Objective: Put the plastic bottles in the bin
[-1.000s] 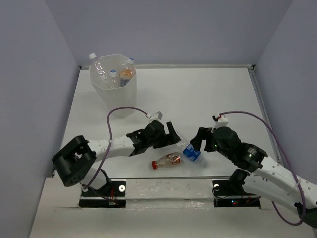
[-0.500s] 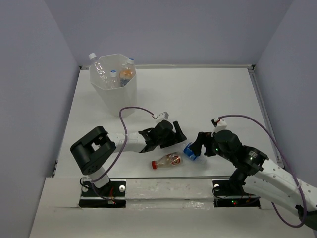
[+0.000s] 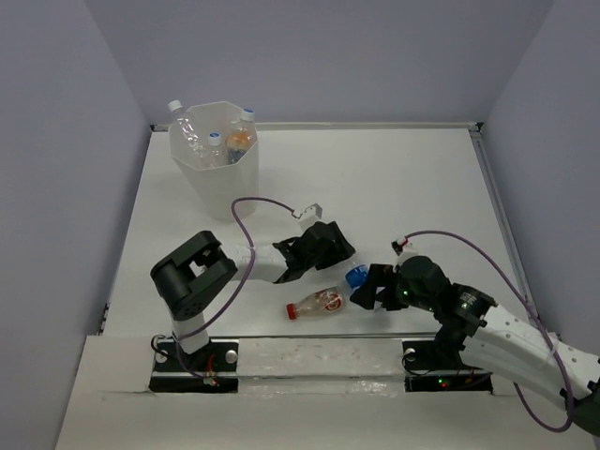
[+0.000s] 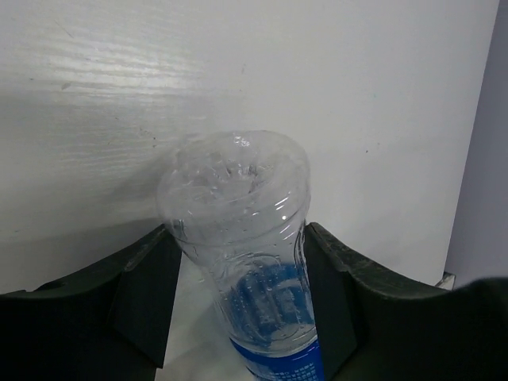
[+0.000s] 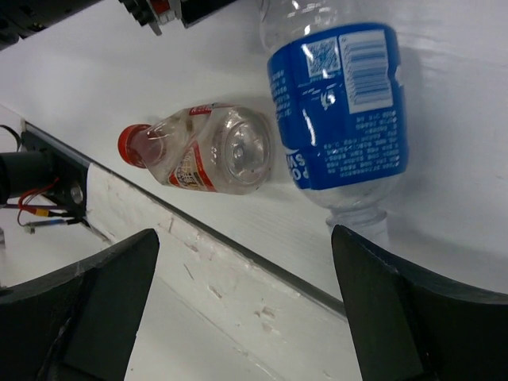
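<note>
Top view. Tall white translucent faceted plastic bin (image 3: pixel 221 187) stands at the far left of the white table (image 3: pixel 403 187), several bottles already inside. Two remain out, both near the front edge between the arms: clear crinkled plastic bottle with a blue label (image 3: pixel 357 278), and just beside it a small clear bottle with a red cap and reddish label (image 3: pixel 317 303), lying on its side. Left gripper (image 3: pixel 336 258) reaches low across to the blue-labelled one. Right gripper (image 3: pixel 367 292) sits close on its other side.

Left wrist view. Left gripper (image 4: pixel 242 232) straddles the blue-labelled bottle (image 4: pixel 238 230) lengthwise, base pointing away. Both dark fingers (image 4: pixel 143 294) lie against its flanks, so it looks clamped. Probably taken by the body because the ribbed wall gives a firmer hold than the neck. Whether it is off the table I cannot tell.

Right wrist view. Right gripper (image 5: pixel 244 238) spread wide, holding nothing. Blue-labelled bottle (image 5: pixel 337 103) and red-capped bottle (image 5: pixel 206 155) lie below, touching neither finger. Likely lining up on the red-capped one.
</note>
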